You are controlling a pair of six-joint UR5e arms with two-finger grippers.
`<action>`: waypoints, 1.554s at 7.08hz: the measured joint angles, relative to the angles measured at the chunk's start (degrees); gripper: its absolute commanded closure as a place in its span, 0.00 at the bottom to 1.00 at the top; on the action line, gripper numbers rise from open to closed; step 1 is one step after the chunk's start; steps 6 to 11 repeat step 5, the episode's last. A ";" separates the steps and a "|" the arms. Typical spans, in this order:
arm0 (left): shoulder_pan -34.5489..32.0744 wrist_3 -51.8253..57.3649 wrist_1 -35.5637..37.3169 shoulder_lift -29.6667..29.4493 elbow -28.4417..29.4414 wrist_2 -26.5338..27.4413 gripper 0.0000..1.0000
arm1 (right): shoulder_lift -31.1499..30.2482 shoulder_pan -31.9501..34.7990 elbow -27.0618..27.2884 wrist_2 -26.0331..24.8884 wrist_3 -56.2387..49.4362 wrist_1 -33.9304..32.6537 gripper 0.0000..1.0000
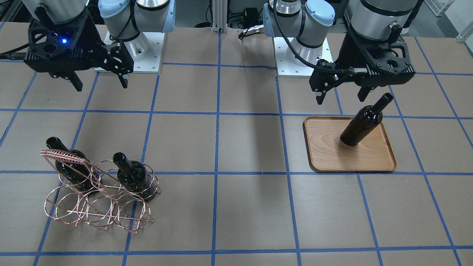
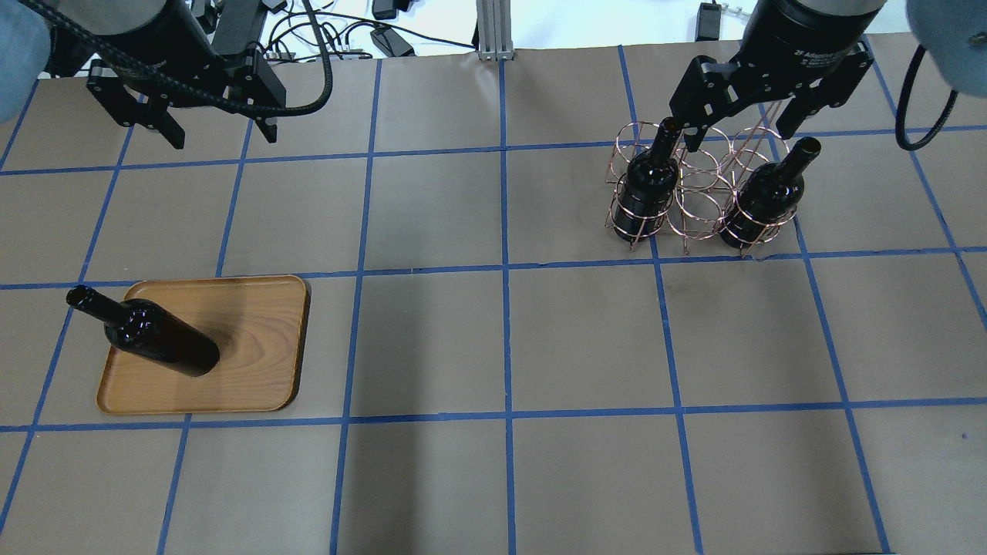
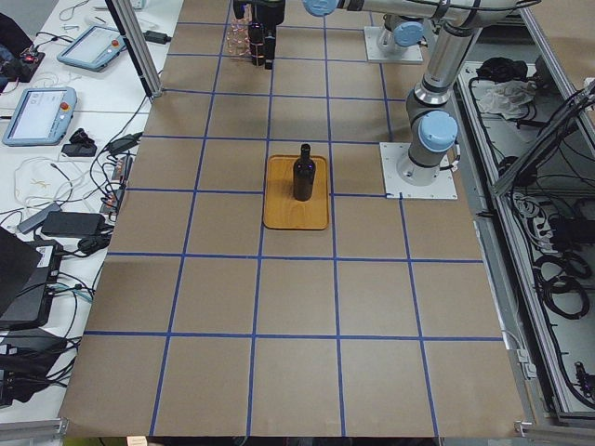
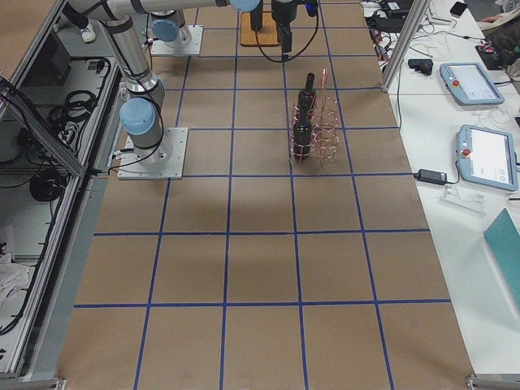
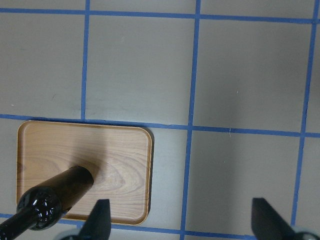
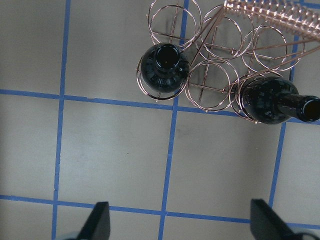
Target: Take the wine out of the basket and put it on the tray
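We log 1 wine (image 1: pixel 361 125) upright on tray (image 1: pixel 369 159); 2 bottles (image 1: pixel 135 177) in basket (image 1: pixel 96 207); left gripper (image 1: pixel 342 98) and right gripper (image 1: pixel 101 85) both spread, empty.

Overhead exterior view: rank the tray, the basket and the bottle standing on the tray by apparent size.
1. Tray and basket: near alike, the tray slightly larger but nearer the camera.
2. Wine bottle: clearly smallest.

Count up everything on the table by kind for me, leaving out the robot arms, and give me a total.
Wine bottles: 3
Wire basket: 1
Wooden tray: 1
Total: 5
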 measured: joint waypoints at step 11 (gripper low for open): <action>-0.29 -0.73 -4.79 0.03 0.11 -2.03 0.00 | 0.00 0.00 0.01 -0.04 0.14 0.07 0.00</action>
